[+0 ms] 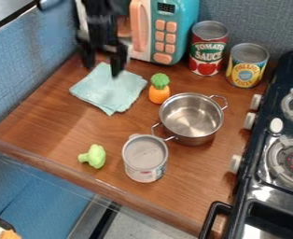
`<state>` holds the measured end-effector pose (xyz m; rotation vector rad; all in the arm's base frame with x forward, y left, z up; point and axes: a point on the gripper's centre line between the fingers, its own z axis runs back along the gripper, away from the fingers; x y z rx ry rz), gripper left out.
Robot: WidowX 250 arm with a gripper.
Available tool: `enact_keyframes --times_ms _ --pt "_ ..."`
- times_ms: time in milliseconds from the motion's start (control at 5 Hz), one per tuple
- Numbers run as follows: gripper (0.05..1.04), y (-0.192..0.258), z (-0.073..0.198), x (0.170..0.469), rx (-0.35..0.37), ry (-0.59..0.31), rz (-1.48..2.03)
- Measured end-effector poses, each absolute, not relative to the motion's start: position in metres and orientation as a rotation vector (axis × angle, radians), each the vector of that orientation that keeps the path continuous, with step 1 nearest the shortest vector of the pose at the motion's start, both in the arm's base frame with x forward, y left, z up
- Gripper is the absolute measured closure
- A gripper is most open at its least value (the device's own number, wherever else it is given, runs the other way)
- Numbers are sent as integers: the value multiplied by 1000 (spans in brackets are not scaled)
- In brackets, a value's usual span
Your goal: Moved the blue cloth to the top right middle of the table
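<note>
Going by the camera view, can see the blue cloth (111,88) lying loosely spread and a bit rumpled on the table (55,128), up toward the left, in front of the toy microwave (170,37) and just beside the toy carrot (159,92). Can also spot the black gripper (103,59) hanging over the upper end of the cloth, with jaws wide and without any visible pinch of fabric. Reads like the release step to me, probably backing off after letting go. Can't fully rule out a grab from one frame, but the cloth already lies spread on the table, so leaning pretty hard toward the release. For the next move, would back away with the jaws open and leave the cloth where it lies. Would also go easy around the red can (206,51) and the yellow can (247,65) at the back, being a likely snag for the open jaws. Wouldn't worry much about the toy broccoli (95,156) or the grey can (145,158) toward the front.
</note>
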<state>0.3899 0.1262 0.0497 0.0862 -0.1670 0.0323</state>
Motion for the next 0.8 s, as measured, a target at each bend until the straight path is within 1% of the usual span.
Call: enact_keyframes --times_ms 200,800 --pt "83 122 67 378 81 -188 40" --pt "83 123 68 378 83 -189 40"
